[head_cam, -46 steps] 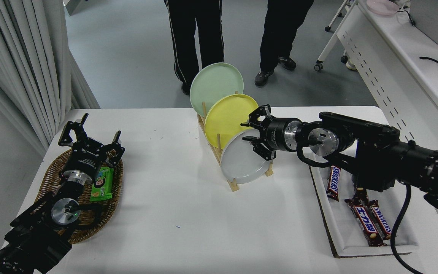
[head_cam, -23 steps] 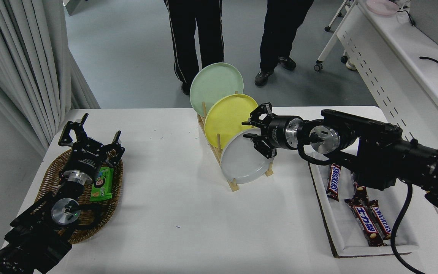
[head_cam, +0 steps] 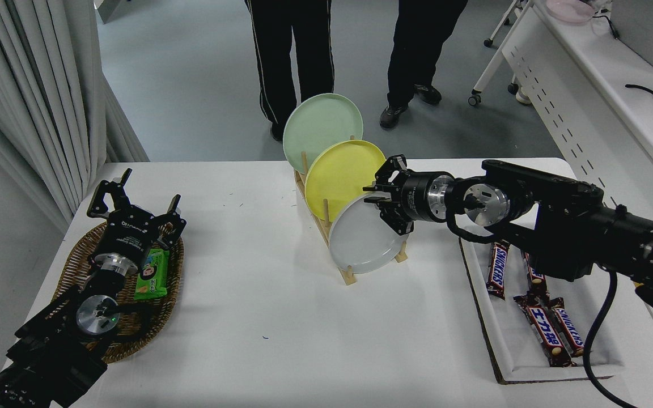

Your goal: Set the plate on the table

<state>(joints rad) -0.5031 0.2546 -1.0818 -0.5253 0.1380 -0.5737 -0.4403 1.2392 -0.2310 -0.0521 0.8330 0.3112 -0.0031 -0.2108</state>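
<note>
The light-grey plate [head_cam: 360, 241] stands on edge in the front slot of a wooden rack [head_cam: 349, 277] on the white table [head_cam: 275, 328]. My right gripper [head_cam: 381, 199] comes in from the right and sits at the plate's upper right rim. It is nearly closed, with one finger above the rim and one in front of the plate's face. The plate rests in the rack. My left gripper [head_cam: 134, 201] is parked, open and empty, over a wicker basket at the lower left.
A yellow plate [head_cam: 335, 178] and a pale green plate [head_cam: 318, 127] stand behind the grey one in the rack. The wicker basket [head_cam: 77, 266] holds a green packet. A white tray [head_cam: 508, 362] with chocolate bars [head_cam: 496, 269] lies under my right arm. Two people [head_cam: 292, 56] stand beyond the table's far edge.
My right arm has shifted slightly up and to the right, with the gripper staying at the grey plate's rim. The plate and the left arm have not moved.
</note>
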